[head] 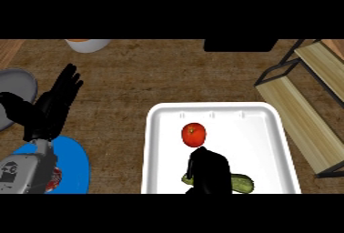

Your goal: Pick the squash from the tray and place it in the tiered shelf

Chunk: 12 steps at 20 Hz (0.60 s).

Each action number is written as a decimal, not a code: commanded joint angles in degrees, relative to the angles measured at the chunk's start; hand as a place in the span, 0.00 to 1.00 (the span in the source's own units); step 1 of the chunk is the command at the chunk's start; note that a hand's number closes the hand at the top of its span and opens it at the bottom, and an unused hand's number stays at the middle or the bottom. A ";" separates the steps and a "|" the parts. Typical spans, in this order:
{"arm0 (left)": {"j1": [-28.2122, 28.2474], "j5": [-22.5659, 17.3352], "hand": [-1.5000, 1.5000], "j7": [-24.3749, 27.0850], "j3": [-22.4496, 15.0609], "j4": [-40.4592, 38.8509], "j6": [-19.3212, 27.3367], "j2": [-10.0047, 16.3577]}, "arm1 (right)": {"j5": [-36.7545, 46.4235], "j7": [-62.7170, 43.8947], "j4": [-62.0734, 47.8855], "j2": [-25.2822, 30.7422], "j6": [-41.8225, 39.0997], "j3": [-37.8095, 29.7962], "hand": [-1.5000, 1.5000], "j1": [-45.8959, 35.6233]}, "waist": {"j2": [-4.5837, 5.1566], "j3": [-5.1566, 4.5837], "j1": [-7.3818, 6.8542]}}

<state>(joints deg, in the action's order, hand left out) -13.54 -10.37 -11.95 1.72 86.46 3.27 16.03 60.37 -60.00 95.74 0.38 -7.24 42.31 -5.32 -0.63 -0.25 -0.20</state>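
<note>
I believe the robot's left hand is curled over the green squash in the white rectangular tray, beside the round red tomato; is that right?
Not quite: the head view shows the right hand curled over the green squash in the white rectangular tray, beside the round red tomato; the left hand rests open outside the tray.

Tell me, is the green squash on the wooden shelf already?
No, the squash lies in the white tray, partly under the right hand, apart from the tiered shelf.
</note>
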 commanded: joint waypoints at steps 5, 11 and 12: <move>1.40 0.58 0.50 0.60 -0.62 0.58 -0.06 -1.30 | 2.60 -1.55 13.45 -0.36 -3.59 22.15 1.00 2.06 | 0.35 0.22 0.38; 0.26 0.59 0.50 -0.31 0.97 0.22 0.64 0.05 | 2.45 1.14 19.15 -0.26 13.01 16.88 1.00 -4.49 | -0.18 0.29 1.21; 0.45 0.06 0.50 -0.65 1.51 -0.21 0.23 0.46 | 4.36 0.71 20.90 -0.25 12.61 15.47 1.00 -6.66 | -0.31 0.25 1.47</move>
<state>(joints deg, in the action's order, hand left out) -13.23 -10.12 -12.54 2.36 86.75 3.58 15.90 63.59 -55.23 102.17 2.94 2.08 56.56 -10.95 -0.66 0.02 0.70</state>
